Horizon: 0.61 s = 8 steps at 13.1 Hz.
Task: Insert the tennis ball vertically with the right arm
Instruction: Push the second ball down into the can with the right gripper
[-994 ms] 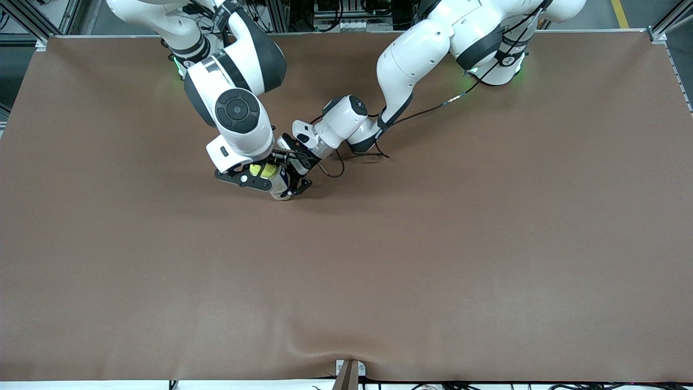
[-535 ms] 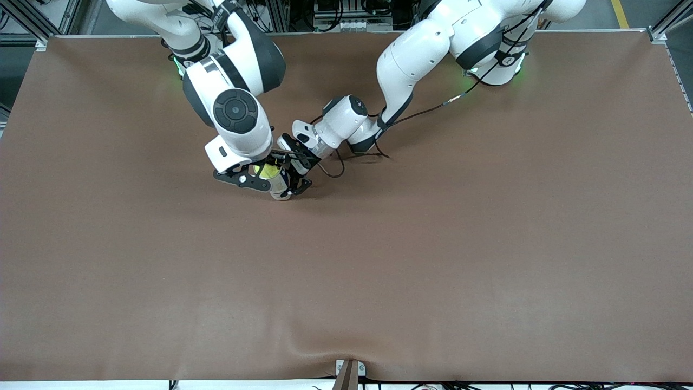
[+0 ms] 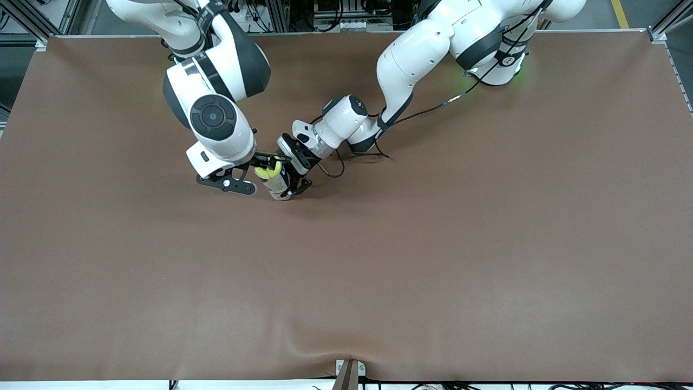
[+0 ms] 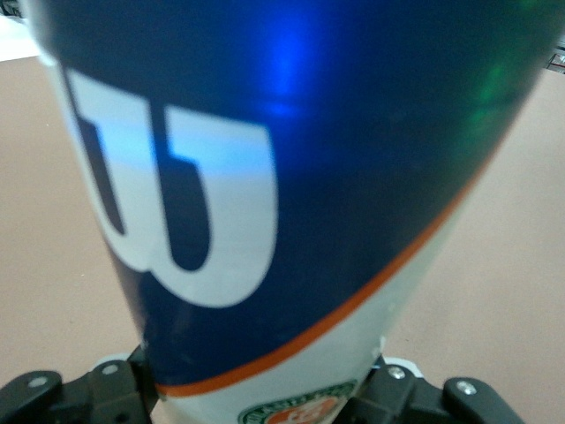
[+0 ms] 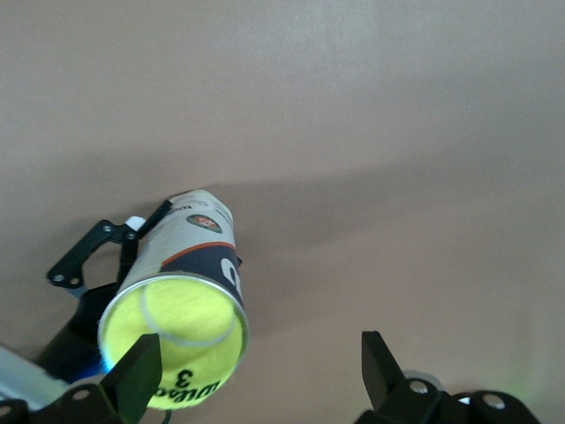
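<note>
Right gripper (image 5: 256, 375) agape above ball (image 5: 172, 340)

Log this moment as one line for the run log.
tennis ball: inside can | left gripper: shut on can, upright | right gripper: open, empty, beside can

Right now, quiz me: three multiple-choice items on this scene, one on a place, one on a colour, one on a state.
1. Where is the tennis ball?
A. Loose on the table
B. In the mouth of the can
C. Between the right gripper's fingers

2. What colour is the upper band of the can?
A. Red
B. Black
C. Dark blue

3. How does the right gripper stand?
A. Open, holding nothing
B. Shut on the ball
C. Shut on the can

Answers:
1 B: the right wrist view shows the yellow ball filling the can's rim.
2 C: the left wrist view shows blue above an orange stripe.
3 A: its fingers stand apart, beside the can, which the left gripper holds.
</note>
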Motion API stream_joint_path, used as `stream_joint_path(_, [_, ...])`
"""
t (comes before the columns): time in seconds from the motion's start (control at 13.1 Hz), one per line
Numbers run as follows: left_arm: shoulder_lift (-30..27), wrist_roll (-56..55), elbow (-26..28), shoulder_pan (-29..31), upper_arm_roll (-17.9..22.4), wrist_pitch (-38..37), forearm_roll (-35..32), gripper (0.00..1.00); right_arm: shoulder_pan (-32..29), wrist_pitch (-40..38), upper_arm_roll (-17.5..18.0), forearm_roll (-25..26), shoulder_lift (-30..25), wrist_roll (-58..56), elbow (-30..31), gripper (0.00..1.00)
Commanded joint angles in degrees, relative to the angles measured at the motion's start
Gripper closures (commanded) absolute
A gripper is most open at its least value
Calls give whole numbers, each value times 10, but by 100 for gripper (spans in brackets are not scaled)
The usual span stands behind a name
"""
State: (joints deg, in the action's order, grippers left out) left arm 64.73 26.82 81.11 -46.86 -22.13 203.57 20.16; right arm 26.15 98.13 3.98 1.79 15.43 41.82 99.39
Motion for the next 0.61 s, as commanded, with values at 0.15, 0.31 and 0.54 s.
stream_joint_path(0.15, [-2,-3,11,-6,2,1,13,18,2,12,4,2,7,-7,12,0])
stream_joint_path(0.31, [-2,-3,10,-5,3,1,13,18,-4,3,5,1,0,-10,6,0])
stream_joint_path(0.54, [-6,-4,11,-6,2,0,19,10,-47,-35,4,1,-25,-81,-28,0])
